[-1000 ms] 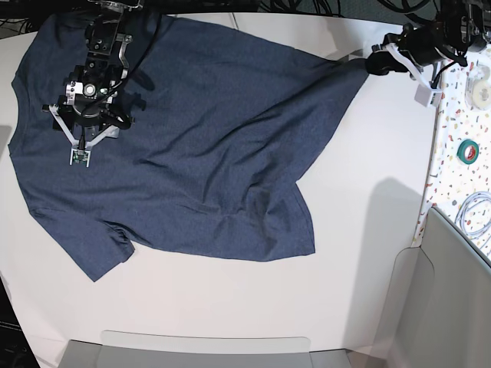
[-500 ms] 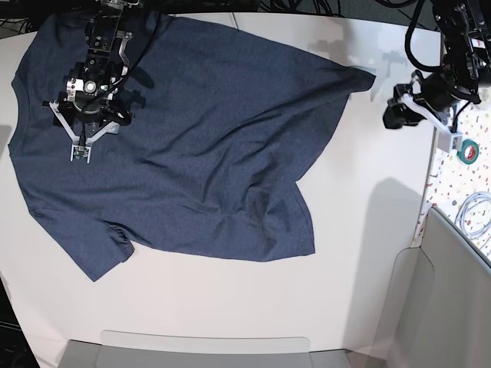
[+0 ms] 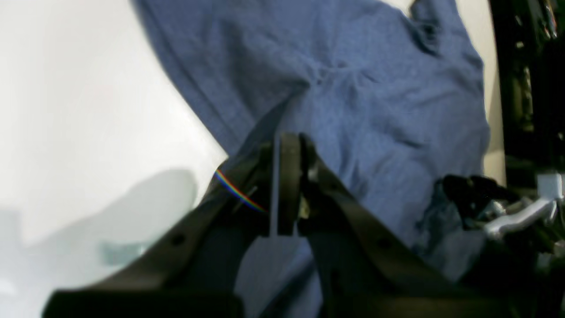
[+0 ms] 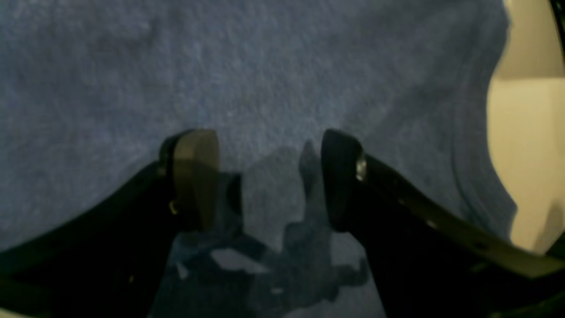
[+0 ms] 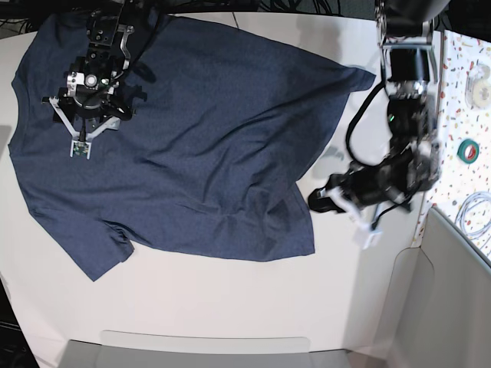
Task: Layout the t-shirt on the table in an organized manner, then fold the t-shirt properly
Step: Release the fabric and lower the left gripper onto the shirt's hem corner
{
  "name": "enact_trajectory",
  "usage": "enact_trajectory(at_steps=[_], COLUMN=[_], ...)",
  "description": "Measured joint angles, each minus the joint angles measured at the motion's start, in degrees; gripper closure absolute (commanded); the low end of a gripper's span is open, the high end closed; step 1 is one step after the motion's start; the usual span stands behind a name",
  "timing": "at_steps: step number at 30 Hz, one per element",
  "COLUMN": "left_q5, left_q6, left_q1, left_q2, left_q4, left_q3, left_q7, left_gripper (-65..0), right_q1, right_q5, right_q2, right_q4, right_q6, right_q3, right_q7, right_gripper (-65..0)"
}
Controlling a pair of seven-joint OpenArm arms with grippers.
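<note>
Dark navy-blue heathered short-sleeved cloth t-shirt point(image 5: 176, 146) spread across the upper left of the large smooth white table point(image 5: 230, 307), plain side up, no lettering visible. One sleeve point(image 5: 103, 253) pointing toward the lower left, bunched slightly at its cuff; another corner point(image 5: 353, 77) drawn out to a point toward the upper right. Shallow wrinkles through the middle, a small fold near the lower hem point(image 5: 295, 211). Bare white table below and to the right of the cloth.

Right gripper point(image 5: 79, 146) over the shirt's upper left area, jaws standing well apart with only flat fabric between them in the wrist view; hovering above the cloth, not touching it. Nothing gripped.

Left gripper point(image 5: 318, 201) well above the table, just beside the shirt's lower right edge, jaws pressed together; in the blurred wrist view nothing visibly caught between them, blue cloth lying beyond the tips.

Further right, past the table's edge, a speckled confetti-patterned surface point(image 5: 453, 115) carrying a green tape roll point(image 5: 469, 150) and a coil of white cable point(image 5: 476, 215).
</note>
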State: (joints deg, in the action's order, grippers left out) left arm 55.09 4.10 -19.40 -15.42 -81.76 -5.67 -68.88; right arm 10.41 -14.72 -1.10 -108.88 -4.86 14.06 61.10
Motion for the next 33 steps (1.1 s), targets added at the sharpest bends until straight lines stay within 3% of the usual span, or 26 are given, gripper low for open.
enact_trajectory(at_steps=[8, 19, 20, 24, 28, 33], left_q5=[0.07, 1.01, 0.11, -9.64, -14.47, -14.64], left_q6=[-0.11, -0.5, -1.16, -10.19, -14.53, -16.59], left_q1=[-13.25, -19.37, -19.89, -20.46, -19.98, -19.91], left_q2=[0.61, 0.66, 0.74, 1.14, 1.03, 0.79], left_q4=[26.38, 38.51, 39.41, 41.07, 41.68, 42.93], left_q3=[-19.47, -33.53, -34.36, -34.47, -34.56, -34.56], left_q7=[18.03, 31.69, 32.87, 38.27, 43.93, 48.11], left_gripper=[-2.3, -2.3, -2.3, -2.5, -2.5, -2.5], right_q1=[3.89, 10.75, 10.86, 11.74, 11.96, 12.15], right_q5=[-0.61, -0.15, -0.15, -0.13, -0.17, -0.15], right_q2=[0.28, 0.13, 0.15, 0.28, 0.5, 0.46], right_q4=[-5.18, -5.88, -5.88, -5.88, -5.88, -5.88], right_q6=[0.17, -0.07, -0.07, -0.04, -0.04, -0.04], right_q3=[-2.4, -12.79, -13.25, -14.43, -15.47, -15.98], right_q7=[-0.07, -0.2, -0.24, -0.24, -0.24, -0.24], right_gripper=[-36.0, -36.0, -36.0, -36.0, -36.0, -36.0])
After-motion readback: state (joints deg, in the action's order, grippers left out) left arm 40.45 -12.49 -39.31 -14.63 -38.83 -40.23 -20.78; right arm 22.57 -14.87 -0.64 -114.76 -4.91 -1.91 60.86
